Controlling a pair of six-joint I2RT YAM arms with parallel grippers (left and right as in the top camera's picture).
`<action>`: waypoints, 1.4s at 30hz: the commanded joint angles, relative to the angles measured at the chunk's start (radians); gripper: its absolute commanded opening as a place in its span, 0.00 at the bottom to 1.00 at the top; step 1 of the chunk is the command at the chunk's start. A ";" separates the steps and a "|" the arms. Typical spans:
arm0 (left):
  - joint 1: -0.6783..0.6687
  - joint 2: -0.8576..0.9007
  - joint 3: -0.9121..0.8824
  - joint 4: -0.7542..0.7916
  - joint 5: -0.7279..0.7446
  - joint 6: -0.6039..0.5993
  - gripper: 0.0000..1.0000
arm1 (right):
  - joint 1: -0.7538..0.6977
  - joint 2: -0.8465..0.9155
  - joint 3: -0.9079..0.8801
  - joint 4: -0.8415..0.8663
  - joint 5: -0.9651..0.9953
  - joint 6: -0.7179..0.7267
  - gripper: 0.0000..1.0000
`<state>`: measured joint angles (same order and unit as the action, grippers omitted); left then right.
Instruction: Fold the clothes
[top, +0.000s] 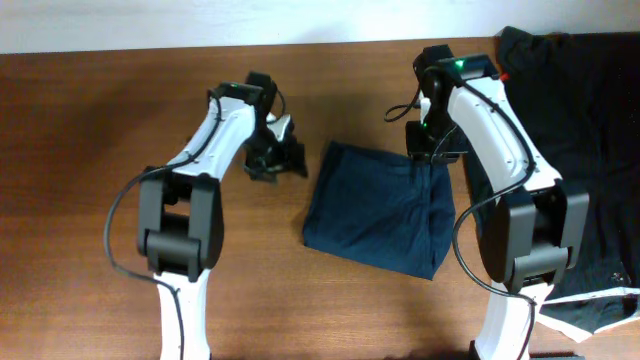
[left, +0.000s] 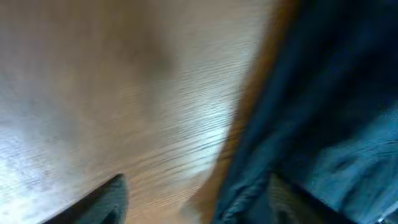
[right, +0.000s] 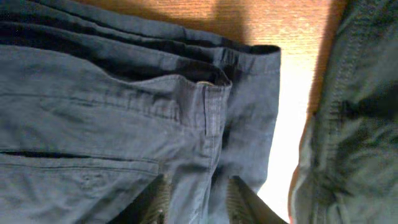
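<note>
**Hovering over navy shorts at far-right corner, left claw off the cloth**

Seeing navy shorts (top: 375, 215) folded flat in the middle of the table (top: 100, 120), roughly square, lying between the two arms. Carrying nothing on top.

Right side:
- Hovers well above far-right corner of the shorts, wrist pointing at the table.
- Has a ridge of navy cloth below part-open fingers (right: 155, 202), per right wrist view. Not closed on the shorts.
- Shows that ridge running up from the gap to a belt loop (right: 211, 109).
- Shows stacked fold layers (right: 124, 28) beyond the loop, then bare wood.
- Catches a stitched cloth edge (right: 348, 112) just right of the shorts, with a bright strip of table between. Can't tell which garment.

Left side:
- Puts left gripper (top: 285, 160) low over bare wood, just beside the left edge of the shorts, tips aimed at the cloth. Not on the cloth per overhead.
- Gets a blurred picture from the left wrist view. Looks spread, judging by fingers (left: 106, 202) set wide apart at the bottom of the frame, with wood grain and a dark hem in the gap.
- Holds nothing.

Rest of the load:
- Leaves black garments (top: 590, 130) heaped at the right edge of the table, beyond the right arm.
- Shows white trim (top: 600, 300) at the near end of that heap and a red bit (top: 503, 75) at the far end.
- Keeps the heap apart from the shorts, right arm in between.
</note>
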<state>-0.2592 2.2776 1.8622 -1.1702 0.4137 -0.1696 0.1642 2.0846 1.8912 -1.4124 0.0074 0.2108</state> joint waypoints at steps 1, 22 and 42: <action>-0.001 -0.035 0.016 0.079 0.152 0.071 0.85 | 0.005 -0.016 0.045 -0.033 0.001 0.008 0.39; -0.169 0.097 -0.011 0.103 0.079 0.117 0.00 | -0.009 -0.016 0.045 -0.099 0.001 0.008 0.39; 0.935 0.097 0.089 0.162 -0.069 -0.195 0.00 | -0.128 -0.016 0.045 -0.126 0.002 0.008 0.39</action>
<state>0.5678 2.3627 1.9339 -1.0058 0.3538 -0.2295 0.0414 2.0846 1.9148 -1.5368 0.0071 0.2100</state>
